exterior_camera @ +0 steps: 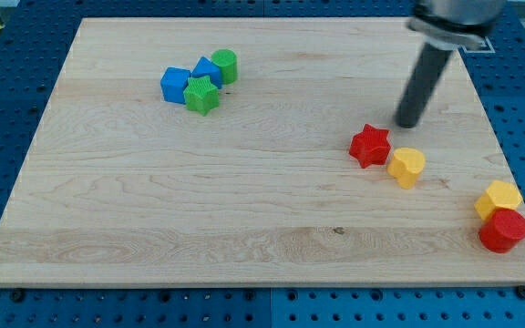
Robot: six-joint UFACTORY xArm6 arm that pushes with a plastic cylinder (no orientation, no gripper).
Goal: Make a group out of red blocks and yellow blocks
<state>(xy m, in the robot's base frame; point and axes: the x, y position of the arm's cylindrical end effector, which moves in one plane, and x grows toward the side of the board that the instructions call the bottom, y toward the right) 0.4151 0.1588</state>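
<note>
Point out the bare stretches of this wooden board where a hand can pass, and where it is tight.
Bare: the whole view's left and bottom of the wooden board, below the blue cube, blue block, green star and green cylinder. Tight: the view's right, where my tip stands just above the red star and yellow heart, near the yellow block touching the red cylinder.

Arm hardware in view: straight dark rod (422,84), matte black/charcoal, round section, no visible taper. My tip (408,124) is a plain blunt end, same dark colour. Above the rod sits a wider collar (448,27), dark grey with a lighter silver-grey band around its lower rim, cropped by the frame, possibly a mounting flange.
</note>
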